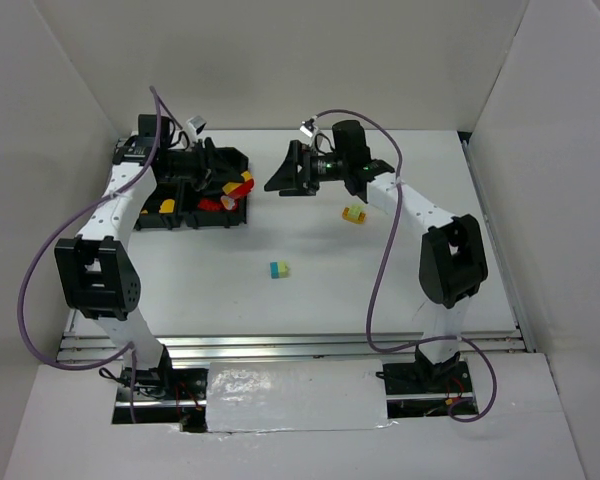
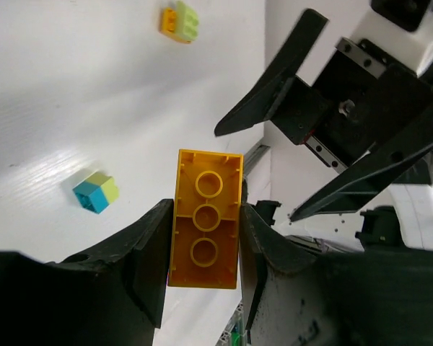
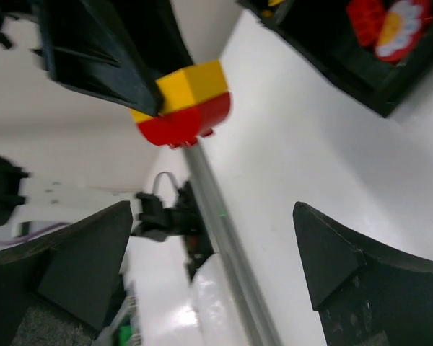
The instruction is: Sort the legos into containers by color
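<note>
My left gripper (image 2: 205,216) is shut on a yellow brick (image 2: 206,180) with a red rounded part, which also shows in the right wrist view (image 3: 182,102). In the top view the left gripper (image 1: 232,188) holds it at the right edge of the black tray (image 1: 230,157). Red and yellow pieces (image 1: 212,203) lie in the tray's compartments. My right gripper (image 1: 278,170) is open and empty just right of the tray, facing the left gripper. A teal-and-green brick (image 1: 279,269) and a yellow-and-green brick (image 1: 354,213) lie loose on the table.
White walls close in the table on the left, back and right. A metal rail (image 1: 300,345) runs along the near edge. The right wrist view shows a red piece with a white flower (image 3: 393,25) in a tray compartment.
</note>
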Tool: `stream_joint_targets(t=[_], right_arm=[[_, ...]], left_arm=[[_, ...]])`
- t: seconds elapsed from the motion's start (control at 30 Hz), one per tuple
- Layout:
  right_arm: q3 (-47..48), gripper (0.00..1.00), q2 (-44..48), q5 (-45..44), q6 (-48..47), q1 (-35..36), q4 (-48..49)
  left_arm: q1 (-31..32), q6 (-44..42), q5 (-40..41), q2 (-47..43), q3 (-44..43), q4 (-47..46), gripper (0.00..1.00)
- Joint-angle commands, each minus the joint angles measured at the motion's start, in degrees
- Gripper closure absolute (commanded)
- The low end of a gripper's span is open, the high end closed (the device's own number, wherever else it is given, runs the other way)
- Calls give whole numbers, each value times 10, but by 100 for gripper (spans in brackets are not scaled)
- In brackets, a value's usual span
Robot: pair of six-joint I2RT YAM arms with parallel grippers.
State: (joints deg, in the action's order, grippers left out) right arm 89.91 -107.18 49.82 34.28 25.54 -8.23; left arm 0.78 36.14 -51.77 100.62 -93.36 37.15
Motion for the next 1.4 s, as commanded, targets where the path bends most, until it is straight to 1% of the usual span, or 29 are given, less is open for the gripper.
stream_joint_targets(t=[0.0,0.03,0.07,0.1,0.13,0.17,0.23,0.27,0.33,0.37,0.43,0.47,0.5,0.63,0.7,0.73,0.77,0.83,0.9,1.07,1.1,1.3,1.37], right_arm=[[-19,0,20,101,167,6,195],[-32,1,9,107,198,4,230],[-37,0,3,113,233,2,308],[-43,0,-13,117,309,2,353],[-41,0,-24,126,344,3,400],[-39,0,-34,128,412,2,477],[-30,0,-63,128,470,3,563],[-27,1,-70,126,501,2,574],[-20,8,-84,127,515,3,587],[-20,16,-86,127,522,6,596],[-20,26,-88,128,524,6,599],[-22,38,-87,128,526,7,605],[-26,40,-84,128,528,7,610],[-44,40,-80,132,548,7,656],[-51,44,-80,135,561,7,675],[-51,44,-82,135,575,9,696],[-49,44,-87,139,580,9,704],[-48,40,-88,142,588,14,719],[-52,40,-88,143,581,16,713],[-54,46,-88,149,584,19,733],[-53,51,-88,150,581,18,729],[-51,52,-88,154,582,22,735],[-47,59,-88,156,577,24,731]], left_arm=[[6,15,-81,-37,13,-73,100],[8,17,-97,-40,17,-94,100],[13,18,-118,-41,19,-102,100],[16,23,-123,-48,21,-110,100],[21,21,-124,-52,24,-118,100],[23,18,-125,-54,24,-118,100],[24,17,-121,-61,27,-120,100],[24,20,-121,-63,28,-124,100],[24,34,-126,-70,41,-140,100],[23,45,-128,-74,49,-172,100],[24,77,-137,-85,73,-204,100],[24,92,-139,-86,78,-228,100],[22,96,-140,-89,82,-233,100],[20,89,-133,-83,69,-219,100],[21,89,-131,-81,67,-216,100],[20,89,-128,-80,67,-215,100],[19,90,-126,-81,69,-216,100],[18,96,-120,-83,77,-225,100],[13,110,-116,-87,83,-237,100],[3,110,-102,-89,82,-224,100],[2,114,-98,-90,83,-225,100],[0,112,-87,-92,83,-219,100],[0,111,-85,-92,82,-217,100]])
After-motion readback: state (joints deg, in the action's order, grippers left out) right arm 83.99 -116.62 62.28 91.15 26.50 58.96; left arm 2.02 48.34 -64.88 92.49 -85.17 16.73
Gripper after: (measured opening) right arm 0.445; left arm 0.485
